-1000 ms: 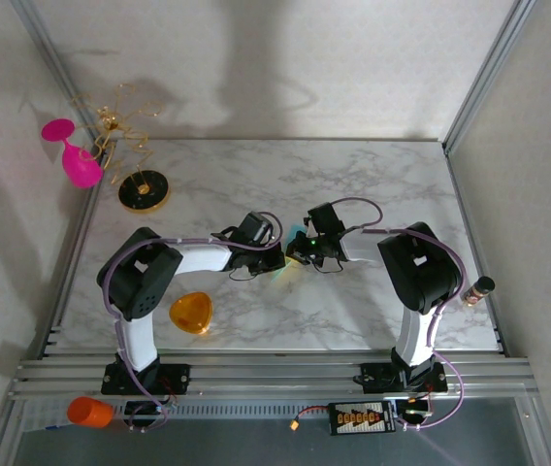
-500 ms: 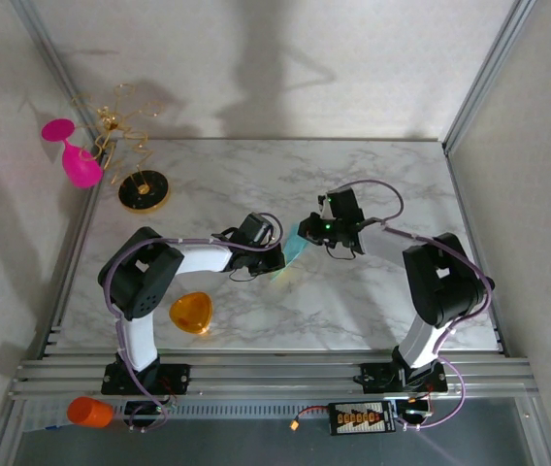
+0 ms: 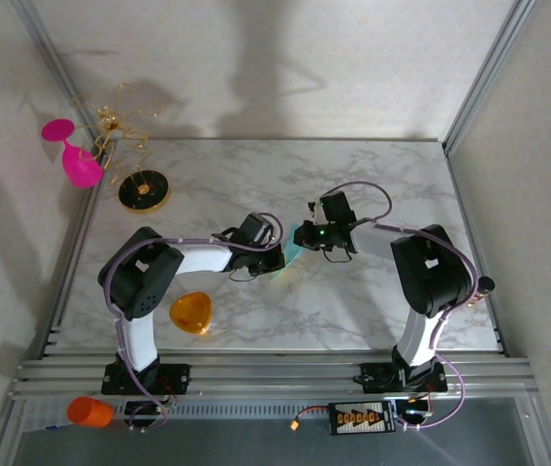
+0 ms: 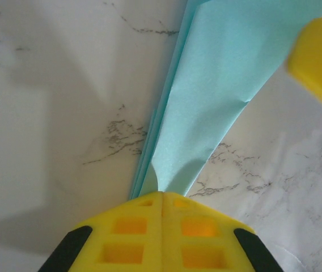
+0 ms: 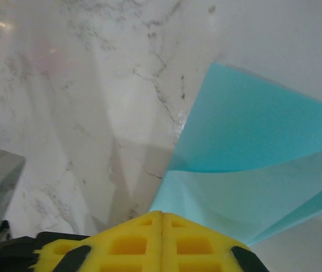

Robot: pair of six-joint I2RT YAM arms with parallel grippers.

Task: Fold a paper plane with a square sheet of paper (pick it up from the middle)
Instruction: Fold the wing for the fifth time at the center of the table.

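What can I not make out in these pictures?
- Top view: the paper is mostly hidden by the left gripper and the right gripper; its folds are too small to read.
- Left wrist view: its far end is cut off by the top edge; a blurred yellow piece covers one corner.
- Right wrist view: it runs off the right edge.
- Top view: the brown thing at the right edge of the table is too small to name.

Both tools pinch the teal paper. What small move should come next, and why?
Probably slide the right tool along the fold to press it flat while the left tool holds firm: both are shut on the folded paper, whose layers gape apart.
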